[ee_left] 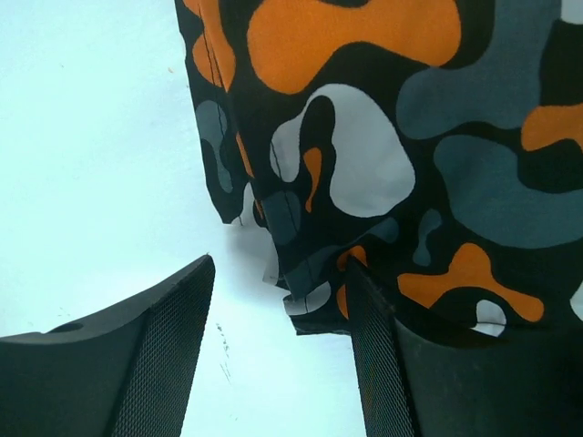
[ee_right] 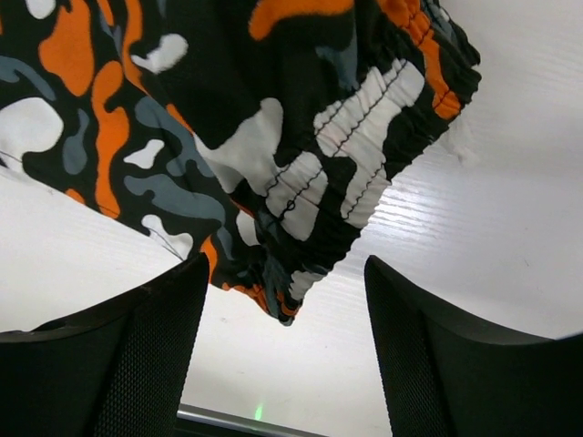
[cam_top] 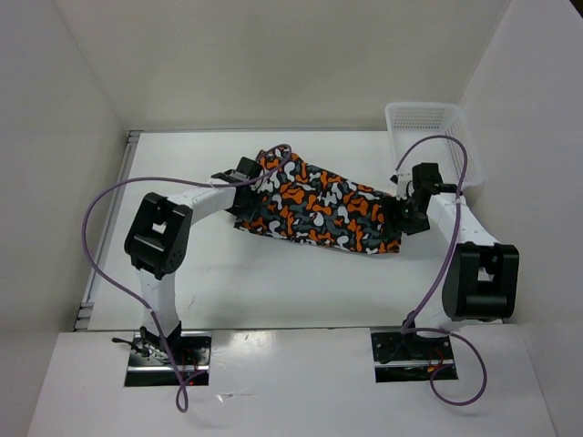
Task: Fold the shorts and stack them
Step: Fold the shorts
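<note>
The shorts [cam_top: 319, 205], in an orange, grey, white and black blotch print, lie spread across the middle of the white table. My left gripper [cam_top: 244, 175] is open at their left end; in the left wrist view a hem corner of the shorts [ee_left: 310, 300] lies between my fingers [ee_left: 373, 355], against the right one. My right gripper [cam_top: 407, 211] is open at their right end; in the right wrist view the gathered waistband [ee_right: 355, 164] hangs between my fingers [ee_right: 146, 355] without being pinched.
A white plastic mesh basket [cam_top: 428, 137] stands at the back right corner, just behind my right arm. White walls close in the table [cam_top: 273, 282] on the left, back and right.
</note>
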`<state>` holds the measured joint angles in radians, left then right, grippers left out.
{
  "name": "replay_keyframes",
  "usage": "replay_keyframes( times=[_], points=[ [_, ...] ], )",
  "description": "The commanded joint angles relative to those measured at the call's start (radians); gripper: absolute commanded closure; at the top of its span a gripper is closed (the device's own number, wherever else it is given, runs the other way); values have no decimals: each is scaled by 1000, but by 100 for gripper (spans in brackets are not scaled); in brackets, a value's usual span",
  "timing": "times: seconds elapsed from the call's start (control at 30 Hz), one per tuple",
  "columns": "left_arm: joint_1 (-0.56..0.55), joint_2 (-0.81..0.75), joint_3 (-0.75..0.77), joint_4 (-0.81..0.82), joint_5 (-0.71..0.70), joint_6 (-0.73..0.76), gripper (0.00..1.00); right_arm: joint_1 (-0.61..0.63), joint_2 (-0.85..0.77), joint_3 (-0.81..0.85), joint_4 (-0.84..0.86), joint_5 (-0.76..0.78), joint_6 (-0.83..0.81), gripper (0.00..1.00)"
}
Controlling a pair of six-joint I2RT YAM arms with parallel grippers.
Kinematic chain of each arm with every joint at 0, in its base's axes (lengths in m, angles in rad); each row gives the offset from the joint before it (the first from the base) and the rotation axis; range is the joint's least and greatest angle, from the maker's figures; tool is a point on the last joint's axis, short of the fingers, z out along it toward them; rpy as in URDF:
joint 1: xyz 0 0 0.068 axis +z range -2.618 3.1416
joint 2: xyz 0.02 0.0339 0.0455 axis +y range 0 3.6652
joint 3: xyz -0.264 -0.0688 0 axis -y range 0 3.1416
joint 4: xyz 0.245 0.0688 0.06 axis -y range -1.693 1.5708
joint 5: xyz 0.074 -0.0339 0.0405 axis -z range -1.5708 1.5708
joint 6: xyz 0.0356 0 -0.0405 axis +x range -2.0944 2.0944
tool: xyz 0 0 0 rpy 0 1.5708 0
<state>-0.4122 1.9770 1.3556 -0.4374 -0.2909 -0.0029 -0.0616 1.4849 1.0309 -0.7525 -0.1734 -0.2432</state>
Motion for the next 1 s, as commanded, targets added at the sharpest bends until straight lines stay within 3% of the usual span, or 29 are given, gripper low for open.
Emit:
replay_keyframes(
  times=[0.0,0.4,0.57,0.7,0.77,0.87,0.97],
  points=[
    [53,25,-20,-41,44,3,33,-4,-2,-9,48,38,24,26],
    [153,-109,129,-175,458,3,30,49,92,-9,73,75,-13,24],
    [164,-9,151,-164,467,3,23,126,101,-9,82,84,-24,24],
    [173,92,191,-164,375,3,23,126,149,-9,104,130,-13,24],
    [182,114,177,-144,329,3,27,126,161,-9,104,130,-13,24],
    [193,123,151,-135,331,3,43,126,170,0,104,121,-13,24],
    [193,123,113,-135,381,3,69,126,170,12,75,121,-36,24]
  ],
)
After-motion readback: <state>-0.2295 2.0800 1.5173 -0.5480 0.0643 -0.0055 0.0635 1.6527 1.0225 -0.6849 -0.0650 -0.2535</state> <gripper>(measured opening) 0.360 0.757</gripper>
